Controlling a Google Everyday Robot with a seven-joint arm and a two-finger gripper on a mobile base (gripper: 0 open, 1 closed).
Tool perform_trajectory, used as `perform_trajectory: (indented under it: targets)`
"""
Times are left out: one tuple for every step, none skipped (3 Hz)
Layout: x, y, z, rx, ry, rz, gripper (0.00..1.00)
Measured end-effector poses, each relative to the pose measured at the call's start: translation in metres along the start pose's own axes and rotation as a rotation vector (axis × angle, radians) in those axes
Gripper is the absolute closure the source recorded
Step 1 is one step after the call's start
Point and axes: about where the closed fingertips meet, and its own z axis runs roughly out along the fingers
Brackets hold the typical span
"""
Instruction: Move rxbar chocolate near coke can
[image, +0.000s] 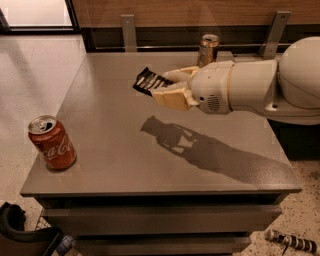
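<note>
The cream gripper (167, 86) clamped the flat black rxbar chocolate (147, 81) above the grey table (110, 115), well apart from the red coke can (51, 143); a bronze can (208, 47) stood behind.

Soft light comes from above. My cream two-finger gripper (162, 85), pinching the black rxbar chocolate (149, 80) over the grey matte table (110, 117), throws a dark shadow (172, 136) toward 5 o'clock; the window (35, 11) glares at 11 o'clock.

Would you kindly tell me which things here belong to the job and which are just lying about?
Job: rxbar chocolate, held in the gripper above the table; coke can, table's front-left corner.
Lying about: bronze can at the back edge; striped object on the floor.
</note>
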Motion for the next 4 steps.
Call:
perform_trajectory:
  targets:
    - [-0.011, 0.052, 0.028, -0.081, -0.02, -0.014, 1.0]
    - [-0.007, 0.097, 0.049, -0.179, -0.011, -0.016, 1.0]
    - [0.003, 0.127, 0.062, -0.261, -0.005, -0.006, 1.0]
    - [0.001, 0.13, 0.063, -0.264, -0.003, -0.011, 0.83]
